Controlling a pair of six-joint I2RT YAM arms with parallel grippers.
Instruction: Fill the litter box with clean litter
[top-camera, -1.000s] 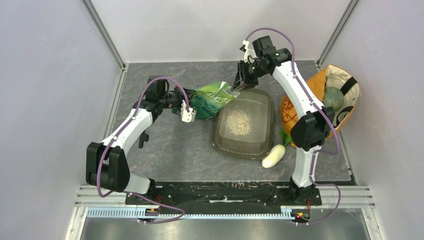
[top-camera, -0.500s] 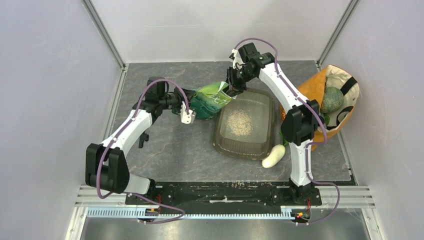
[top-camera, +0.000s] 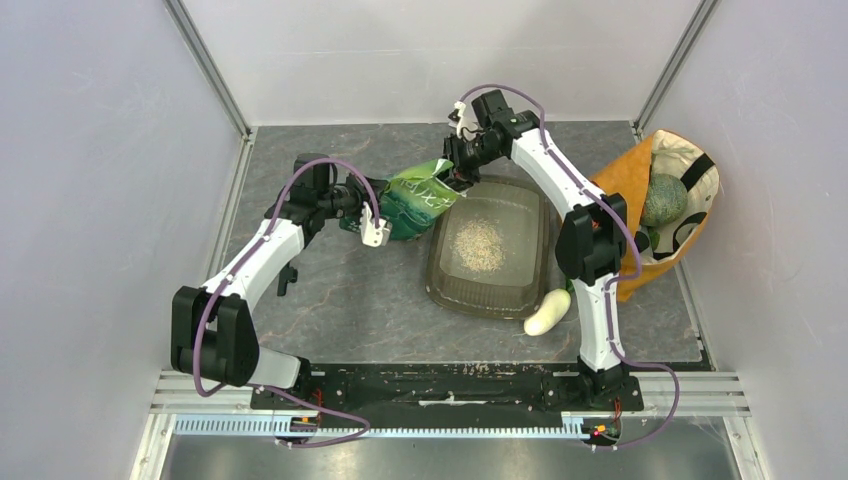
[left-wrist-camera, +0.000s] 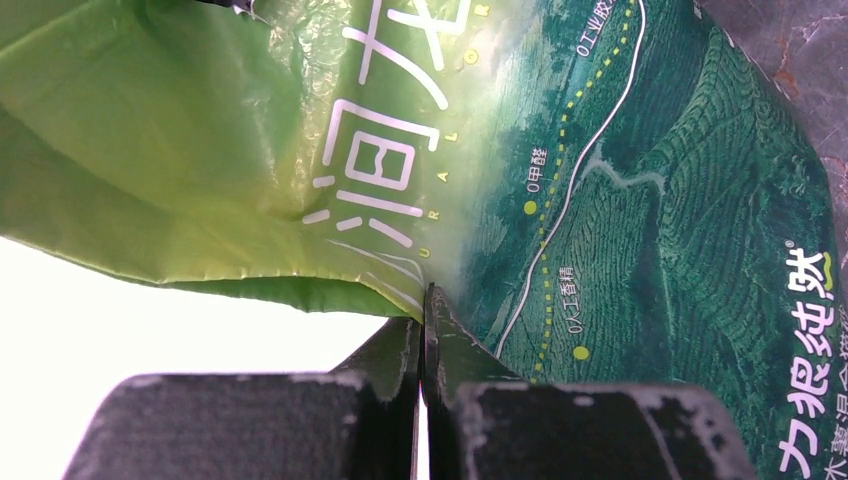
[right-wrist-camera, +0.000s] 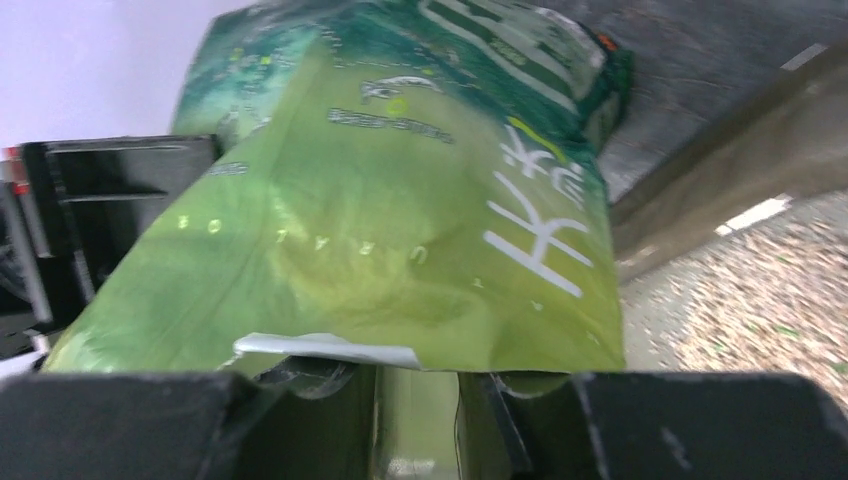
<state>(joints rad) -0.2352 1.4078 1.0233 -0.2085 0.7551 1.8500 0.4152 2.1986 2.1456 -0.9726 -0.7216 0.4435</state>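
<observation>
The litter box (top-camera: 534, 262) lies right of centre, with a small heap of clean litter (top-camera: 478, 238) in its middle. A green bag (top-camera: 415, 198) with white characters lies tilted at the box's far-left corner. My left gripper (top-camera: 372, 208) is shut on the bag's lower edge; in the left wrist view the gripper (left-wrist-camera: 425, 305) pinches a fold of the bag (left-wrist-camera: 620, 200). My right gripper (top-camera: 455, 172) is at the bag's top end. In the right wrist view the gripper (right-wrist-camera: 415, 375) has its narrowly parted fingers in the bag's open mouth, behind the top edge, with the litter (right-wrist-camera: 760, 290) and the box rim (right-wrist-camera: 720, 170) to the right.
A smooth white oval vegetable (top-camera: 547, 311) lies at the litter box's near-right corner. An orange-and-cream fabric bag (top-camera: 625, 175) holding a round green melon (top-camera: 663, 199) leans against the right wall. Pale walls enclose the dark tabletop (top-camera: 340, 290).
My right gripper has moved left from above the box's far edge, and the bag's top end has shifted left with it. My left gripper has barely moved.
</observation>
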